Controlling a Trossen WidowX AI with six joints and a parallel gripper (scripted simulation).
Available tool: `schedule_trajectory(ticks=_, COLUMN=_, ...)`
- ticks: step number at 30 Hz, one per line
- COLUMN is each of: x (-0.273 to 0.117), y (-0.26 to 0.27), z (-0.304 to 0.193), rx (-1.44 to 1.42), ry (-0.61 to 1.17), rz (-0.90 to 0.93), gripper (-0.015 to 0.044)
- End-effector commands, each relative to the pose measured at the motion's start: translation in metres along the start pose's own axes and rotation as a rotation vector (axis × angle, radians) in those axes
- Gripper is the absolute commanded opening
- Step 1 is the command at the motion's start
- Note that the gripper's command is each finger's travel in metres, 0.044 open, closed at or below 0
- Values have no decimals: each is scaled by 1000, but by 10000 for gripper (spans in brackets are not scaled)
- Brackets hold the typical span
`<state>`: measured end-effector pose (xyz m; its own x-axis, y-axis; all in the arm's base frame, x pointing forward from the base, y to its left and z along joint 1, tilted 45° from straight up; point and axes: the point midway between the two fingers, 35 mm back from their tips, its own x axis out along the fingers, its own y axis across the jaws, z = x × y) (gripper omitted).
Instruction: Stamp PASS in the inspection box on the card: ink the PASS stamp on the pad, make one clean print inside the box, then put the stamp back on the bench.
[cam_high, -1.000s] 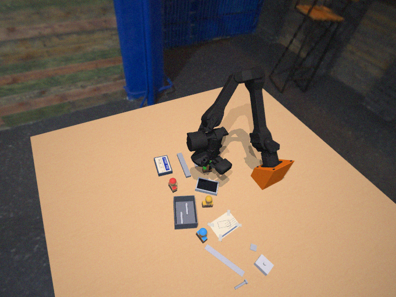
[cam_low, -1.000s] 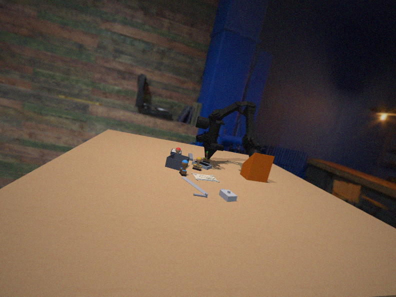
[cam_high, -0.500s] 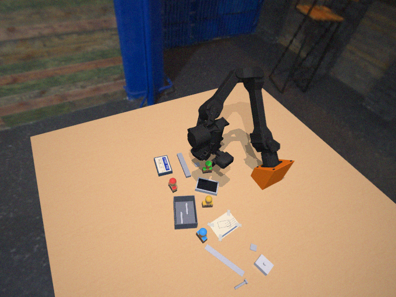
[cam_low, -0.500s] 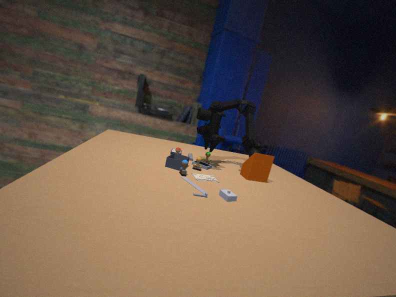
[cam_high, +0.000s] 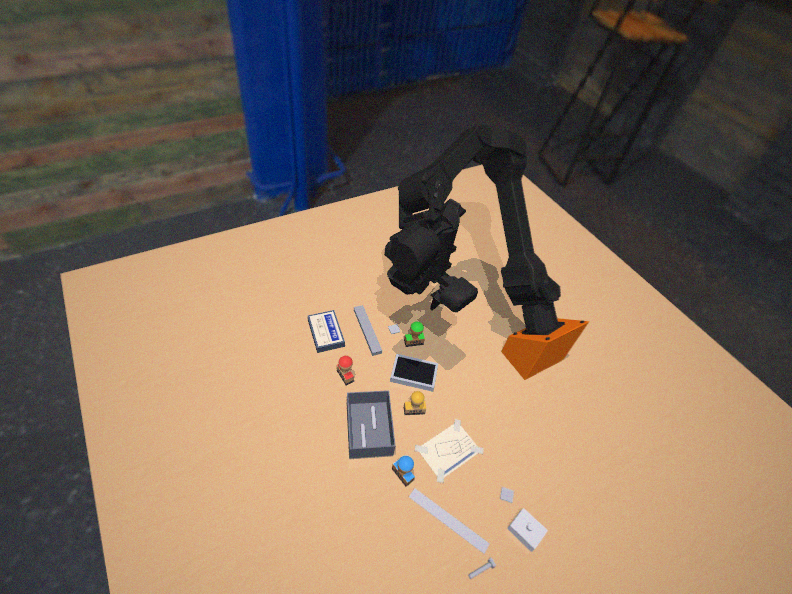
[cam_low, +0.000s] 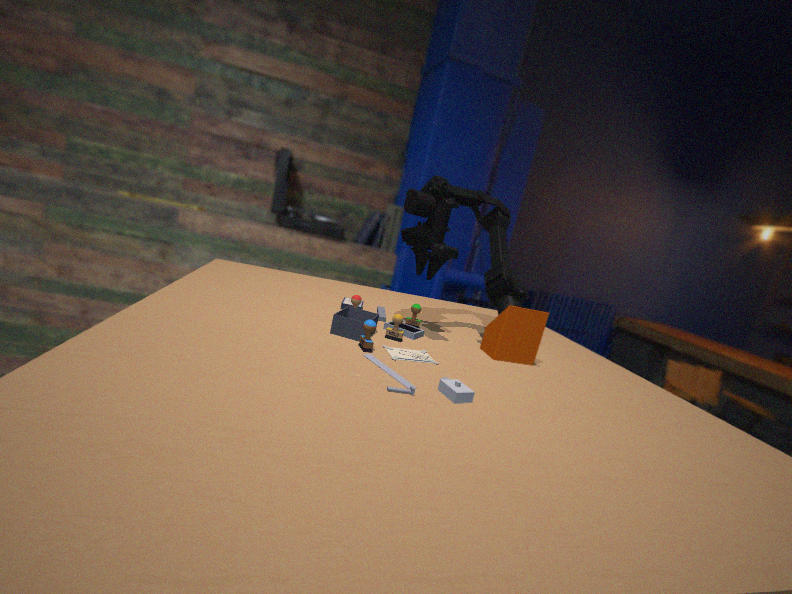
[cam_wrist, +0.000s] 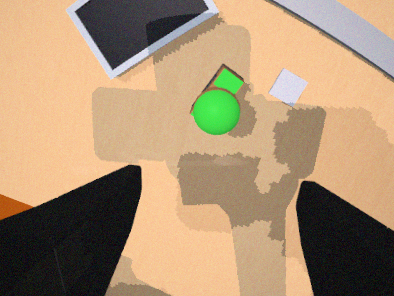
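My gripper is open and empty, above the bench behind the green stamp. The green stamp stands upright on the bench, apart from the fingers; its printing face is hidden. The open ink pad lies just in front of it, with a black surface and pale rim. The card is taped down at its corners farther forward. It shows a box outline and small lines; I cannot make out whether a print is inside the box.
A yellow stamp stands between pad and card. A red stamp and a blue stamp stand near the dark tray. A labelled lid, grey bar, long strip, bolt and knobbed block lie around.
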<state>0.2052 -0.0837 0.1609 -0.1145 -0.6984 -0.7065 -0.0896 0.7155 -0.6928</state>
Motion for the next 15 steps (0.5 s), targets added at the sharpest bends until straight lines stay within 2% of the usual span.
schedule_trajectory(ticks=1, x=-3, y=0, z=-1, rx=7, ry=1, rz=4, gripper=262)
schedule_trajectory(ticks=15, x=-2, y=0, z=0, rx=1, ry=-1, rz=-1, gripper=262)
